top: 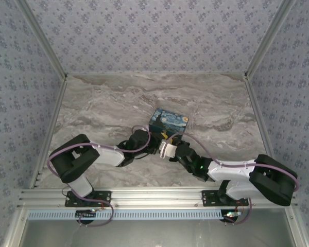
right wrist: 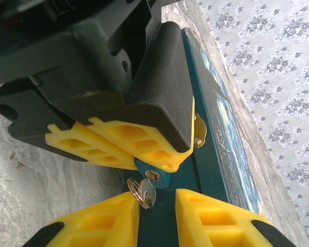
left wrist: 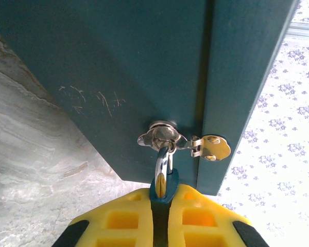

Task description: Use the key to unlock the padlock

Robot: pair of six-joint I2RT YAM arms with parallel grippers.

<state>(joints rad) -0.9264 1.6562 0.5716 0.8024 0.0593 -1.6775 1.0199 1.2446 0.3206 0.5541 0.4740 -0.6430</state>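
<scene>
Reaching in from the left across the marble-patterned table [top: 92,113], the left gripper [left wrist: 162,198] is clamped on the padlock [left wrist: 165,175], its yellow fingers [left wrist: 118,221] squeezed against the small blue body on both sides. The thin metal shackle runs up through a silver hasp [left wrist: 164,136] on the dark teal side of the starry-night box [top: 169,122], which stands on the table near its middle, so the padlock hangs near the middle of the box's front side. At the padlock's free end, the key [right wrist: 148,191] meets the brass keyhole and carries a small wire ring; how deep it sits cannot be told. To the right, the right gripper [right wrist: 155,199] has its yellow fingers [right wrist: 211,218] spread apart, one on each side of the key, with no clear contact visible.
</scene>
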